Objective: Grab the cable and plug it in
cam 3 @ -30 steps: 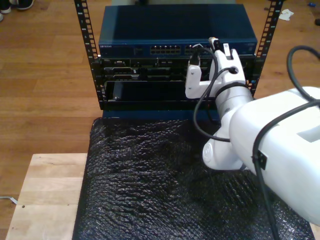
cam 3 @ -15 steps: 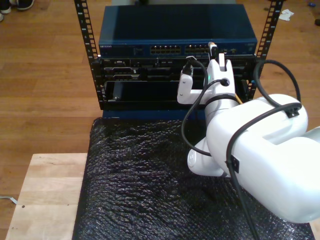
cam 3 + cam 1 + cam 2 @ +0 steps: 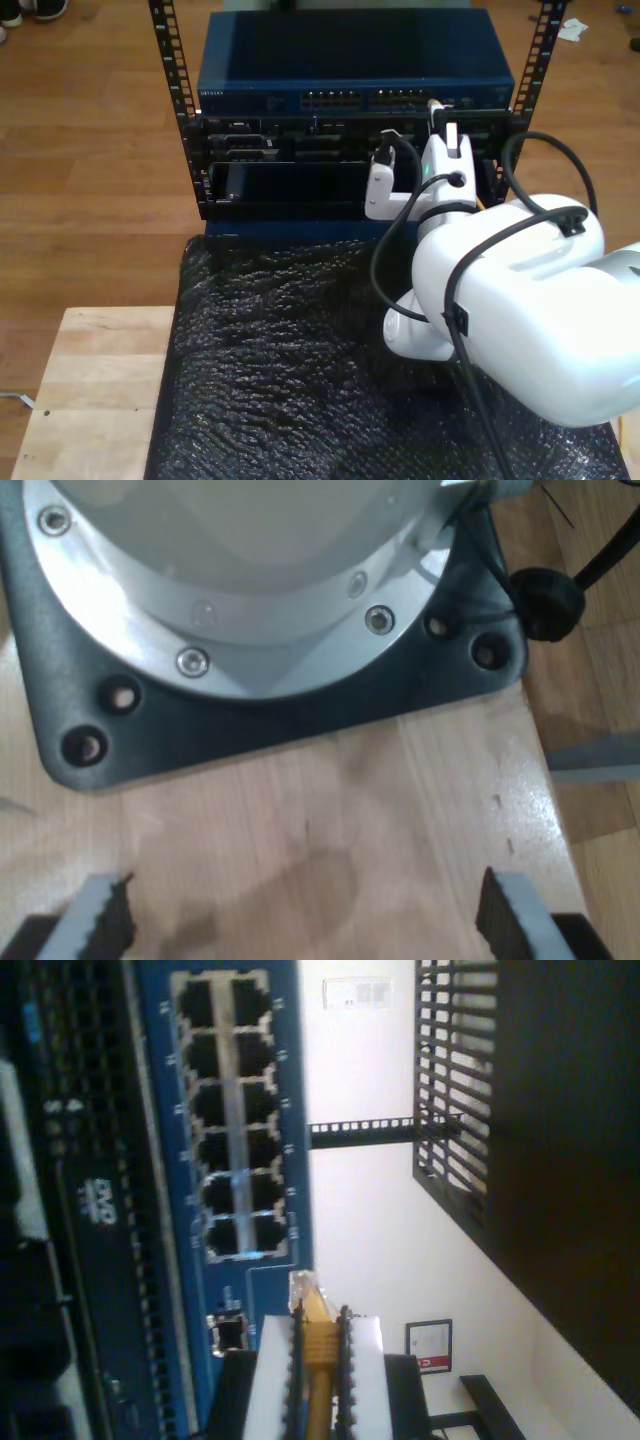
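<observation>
Between my second gripper's (image 3: 318,1365) jaws, the cable (image 3: 318,1335).

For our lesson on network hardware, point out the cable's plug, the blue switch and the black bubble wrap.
cable's plug (image 3: 304,1287): second wrist view, its clear tip beyond the fingers.
blue switch (image 3: 350,50): exterior view, its flat top panel.
black bubble wrap (image 3: 270,370): exterior view, its bare middle.

Robotics lab bench set up in front of a network rack.

A blue network switch (image 3: 355,75) with rows of ports sits in an open black rack frame (image 3: 175,90) at twelve o'clock in the exterior view. Below it lies a black bubble-textured mat (image 3: 290,370) over a pale wooden tabletop (image 3: 90,390) at seven o'clock, on a wood-plank floor (image 3: 90,150). A white robot arm (image 3: 510,310) fills four o'clock.
</observation>
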Robot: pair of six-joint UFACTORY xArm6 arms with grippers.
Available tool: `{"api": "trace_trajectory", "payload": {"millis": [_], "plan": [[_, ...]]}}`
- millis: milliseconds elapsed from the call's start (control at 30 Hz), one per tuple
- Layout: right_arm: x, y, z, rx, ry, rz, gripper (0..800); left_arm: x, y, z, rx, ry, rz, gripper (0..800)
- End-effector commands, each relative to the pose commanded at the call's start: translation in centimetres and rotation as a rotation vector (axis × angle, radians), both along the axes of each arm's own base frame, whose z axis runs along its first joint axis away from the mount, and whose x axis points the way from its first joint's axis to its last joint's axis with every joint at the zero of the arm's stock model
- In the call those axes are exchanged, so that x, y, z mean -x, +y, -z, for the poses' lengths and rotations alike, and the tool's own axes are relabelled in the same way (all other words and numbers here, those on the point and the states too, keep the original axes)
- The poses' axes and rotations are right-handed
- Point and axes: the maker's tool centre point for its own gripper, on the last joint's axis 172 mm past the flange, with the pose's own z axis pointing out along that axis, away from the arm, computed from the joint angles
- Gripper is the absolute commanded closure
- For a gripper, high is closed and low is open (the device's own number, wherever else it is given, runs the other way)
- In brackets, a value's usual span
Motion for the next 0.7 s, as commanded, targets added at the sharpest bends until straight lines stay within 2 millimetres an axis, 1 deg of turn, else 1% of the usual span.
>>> {"api": "trace_trajectory", "payload": {"millis": [233,300,367,433,700], "plan": [[-0.2,-0.4,0.3,-0.002,0.006,0.002,800,0.0,0.0,0.0,0.000,0.000,0.000,1],[-0.4,-0.4,0.0,0.002,0.000,-0.006,800,0.0,0.0,0.0,0.000,0.000,0.000,0],[-0.6,-0.1,-0.3,0.007,-0.007,-0.020,800,0.0,0.0,0.0,0.000,0.000,0.000,1],[-0.7,0.3,0.1,0.014,-0.003,-0.035,800,0.0,0.0,0.0,0.000,0.000,0.000,1],[-1.0,0.6,0.4,0.033,-0.005,-0.059,800,0.0,0.0,0.0,-0.001,-0.001,0.000,0]]}}
